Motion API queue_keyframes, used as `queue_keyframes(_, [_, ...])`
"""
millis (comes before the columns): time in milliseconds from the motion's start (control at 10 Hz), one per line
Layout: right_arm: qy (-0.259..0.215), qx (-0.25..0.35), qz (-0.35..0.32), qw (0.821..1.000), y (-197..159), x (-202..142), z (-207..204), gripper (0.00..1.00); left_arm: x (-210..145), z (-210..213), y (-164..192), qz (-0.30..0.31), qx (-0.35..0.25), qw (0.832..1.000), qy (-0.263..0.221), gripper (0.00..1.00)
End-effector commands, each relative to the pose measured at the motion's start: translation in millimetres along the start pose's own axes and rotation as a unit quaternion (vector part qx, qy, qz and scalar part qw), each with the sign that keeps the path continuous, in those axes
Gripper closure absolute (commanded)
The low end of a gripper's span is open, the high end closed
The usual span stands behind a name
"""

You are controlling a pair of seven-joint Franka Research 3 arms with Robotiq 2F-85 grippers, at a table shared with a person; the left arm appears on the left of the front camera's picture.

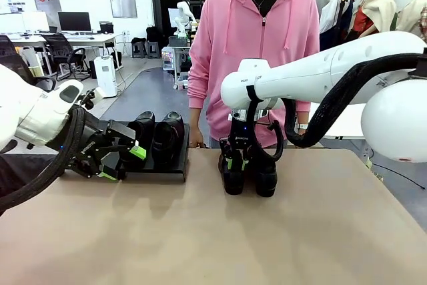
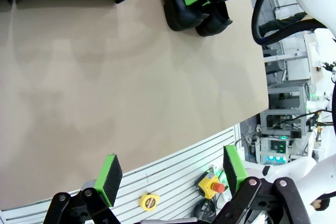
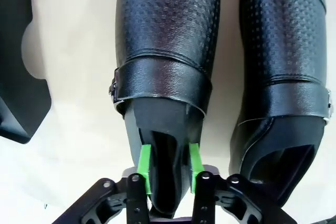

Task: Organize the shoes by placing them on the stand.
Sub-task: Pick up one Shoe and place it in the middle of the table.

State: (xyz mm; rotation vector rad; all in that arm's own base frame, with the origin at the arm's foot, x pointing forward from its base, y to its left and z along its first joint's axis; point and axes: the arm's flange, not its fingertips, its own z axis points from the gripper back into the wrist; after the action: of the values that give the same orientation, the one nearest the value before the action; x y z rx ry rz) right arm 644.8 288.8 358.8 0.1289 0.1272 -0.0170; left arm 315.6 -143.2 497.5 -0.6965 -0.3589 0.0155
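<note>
Front view is coming in bright and even. Overhead room light is washing the table (image 1: 280,231) flat, with only soft shadows pooling under the shoes (image 1: 265,179) and under my left gripper (image 1: 123,163). My white arm shell (image 1: 400,115) is running near clipping at the right edge, and the background is going slightly soft. Left wrist view is bending hard toward the edges: the table edge is curving across the lower right, and small status lights (image 2: 273,158) are glowing teal. Right wrist view is staying sharp mid-frame. The embossed shoe (image 3: 165,51) that my right gripper (image 3: 168,163) is clamping is catching a soft sheen, its opening is going near black, and the bottom edge is sitting dim.
</note>
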Motion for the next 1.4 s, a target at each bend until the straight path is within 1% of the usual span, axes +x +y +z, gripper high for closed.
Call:
queue_keyframes(0, [0.002,0.024,0.000,1.000,-10,-5,-12,1.00,-2,2,0,0.003,0.001,1.000,0.001,0.00])
queue_keyframes(600, [0.004,0.038,0.004,0.999,-14,-4,-15,1.00,-2,2,0,0.003,0.001,1.000,0.001,0.00])
queue_keyframes(800, [0.009,0.033,0.008,0.999,-14,-4,-15,1.00,-2,2,0,0.003,0.001,1.000,0.001,0.00])
queue_keyframes(900, [-0.002,0.022,0.019,1.000,-11,-10,-5,1.00,-2,2,0,0.003,0.001,1.000,0.001,0.00])
queue_keyframes(1000, [-0.034,-0.002,0.031,0.999,-12,-30,24,1.00,-2,2,0,0.003,0.001,1.000,0.001,0.00])
queue_keyframes(1100, [-0.054,-0.016,0.053,0.997,-12,-55,50,1.00,-2,2,0,0.003,0.001,1.000,0.001,0.00])
queue_keyframes(1200, [-0.053,-0.013,0.086,0.995,-8,-97,77,1.00,-2,2,0,0.003,0.001,1.000,0.001,0.00])
queue_keyframes(1300, [-0.049,-0.019,0.112,0.992,-4,-135,88,1.00,-2,2,0,0.003,0.001,1.000,0.001,0.00])
